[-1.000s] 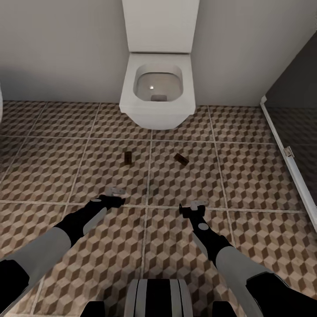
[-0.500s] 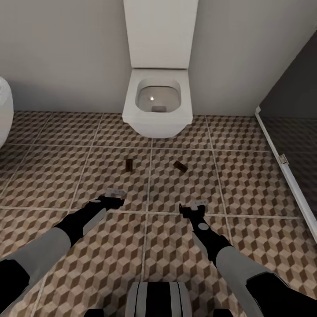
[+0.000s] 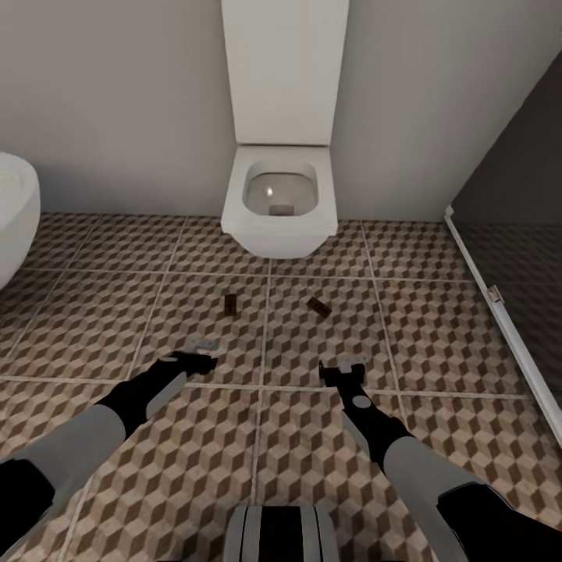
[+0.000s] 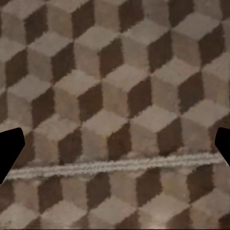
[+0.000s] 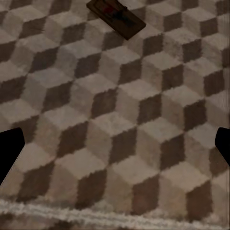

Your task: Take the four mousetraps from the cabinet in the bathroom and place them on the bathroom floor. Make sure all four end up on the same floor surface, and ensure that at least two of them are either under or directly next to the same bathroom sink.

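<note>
Two small brown mousetraps lie flat on the cube-patterned bathroom floor in front of the toilet: one to the left and one to the right. The right one shows again in the right wrist view, some way beyond the fingers. My left gripper hovers open over the tiles, short of the left trap, with its dark fingertips far apart over bare floor. Above a grout line my right gripper is open too, holding nothing. The cabinet and sink are out of view.
A white square toilet stands against the grey back wall. A white rounded fixture pokes in at the left edge. The dark shower area with its pale frame runs along the right side.
The whole view has drawn back and tilted up, so the toilet and both traps appear smaller and farther off. Both grippers stay open and empty in about the same pose.
</note>
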Robot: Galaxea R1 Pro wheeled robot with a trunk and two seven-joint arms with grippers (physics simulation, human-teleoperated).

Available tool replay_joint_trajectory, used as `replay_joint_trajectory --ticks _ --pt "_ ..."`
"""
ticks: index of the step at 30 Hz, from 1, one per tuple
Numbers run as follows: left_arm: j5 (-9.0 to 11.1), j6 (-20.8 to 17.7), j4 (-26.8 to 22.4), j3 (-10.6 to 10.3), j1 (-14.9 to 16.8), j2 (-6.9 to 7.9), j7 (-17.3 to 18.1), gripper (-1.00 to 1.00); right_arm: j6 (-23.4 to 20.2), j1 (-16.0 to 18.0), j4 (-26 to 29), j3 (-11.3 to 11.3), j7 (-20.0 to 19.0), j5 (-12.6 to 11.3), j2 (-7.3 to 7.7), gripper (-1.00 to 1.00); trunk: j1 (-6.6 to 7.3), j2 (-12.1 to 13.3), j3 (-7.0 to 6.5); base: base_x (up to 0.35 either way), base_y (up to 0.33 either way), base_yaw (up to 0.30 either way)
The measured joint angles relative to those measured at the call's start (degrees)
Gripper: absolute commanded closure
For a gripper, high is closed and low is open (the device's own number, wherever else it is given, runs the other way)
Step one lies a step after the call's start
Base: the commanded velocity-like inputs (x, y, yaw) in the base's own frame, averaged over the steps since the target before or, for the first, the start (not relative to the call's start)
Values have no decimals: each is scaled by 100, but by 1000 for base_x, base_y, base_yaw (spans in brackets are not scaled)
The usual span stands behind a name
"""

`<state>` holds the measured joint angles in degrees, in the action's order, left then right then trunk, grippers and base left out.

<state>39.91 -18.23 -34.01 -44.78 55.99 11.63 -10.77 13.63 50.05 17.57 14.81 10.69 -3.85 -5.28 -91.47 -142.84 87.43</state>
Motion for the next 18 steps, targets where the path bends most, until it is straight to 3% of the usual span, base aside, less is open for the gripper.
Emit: replay_joint_trajectory --ticks 18 --pt "8 49 491 -354 -26 -72 37 -100 8 -26 -66 -1 -6 3 184 -100 395 722 -323 0 0 0"
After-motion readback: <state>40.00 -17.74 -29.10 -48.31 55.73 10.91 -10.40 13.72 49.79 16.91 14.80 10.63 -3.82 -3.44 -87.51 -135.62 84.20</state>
